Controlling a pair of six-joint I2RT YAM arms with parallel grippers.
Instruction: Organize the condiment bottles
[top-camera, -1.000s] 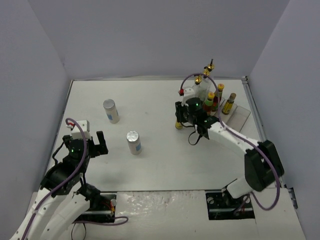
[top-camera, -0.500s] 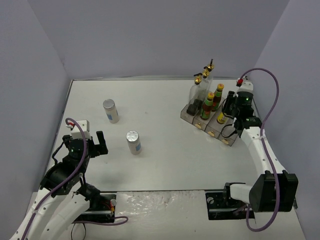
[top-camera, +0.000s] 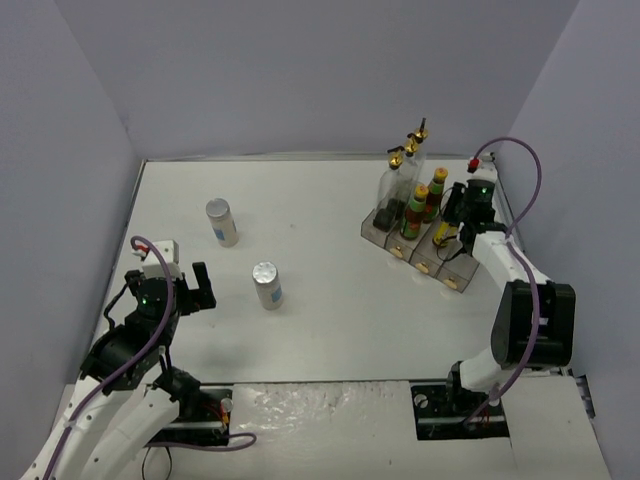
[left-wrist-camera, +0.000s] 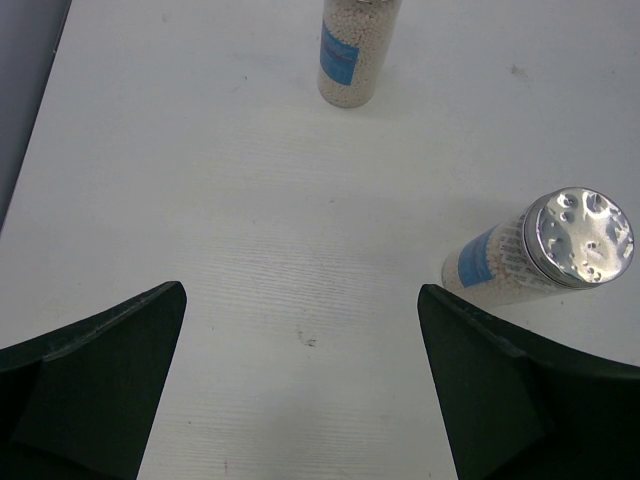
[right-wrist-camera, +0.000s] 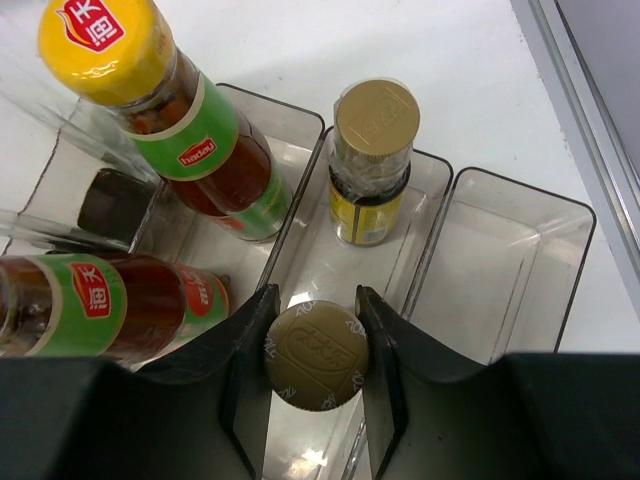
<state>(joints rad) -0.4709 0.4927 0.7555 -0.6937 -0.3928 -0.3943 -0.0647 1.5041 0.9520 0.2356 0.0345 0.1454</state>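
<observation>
A white tabletop is seen, and a clear four-compartment rack is set on its right side. The rack's end compartment farthest from the arm bases is filled by tall glass bottles topped with gold pourers. In the compartment next to it, two sauce bottles with yellow caps and green labels are kept. Two shakers with silver lids are stood upright on the tabletop well to the left of the rack, apart from each other. Two bottles with gold caps are found at the rack's third compartment. One is stood at one end of it. The other is gripped at its cap by the right fingers at the opposite end, and whether it rests on the rack floor cannot be told. The left fingers are spread wide above bare tabletop, farther from the rack than either shaker and near the closer one.
</observation>
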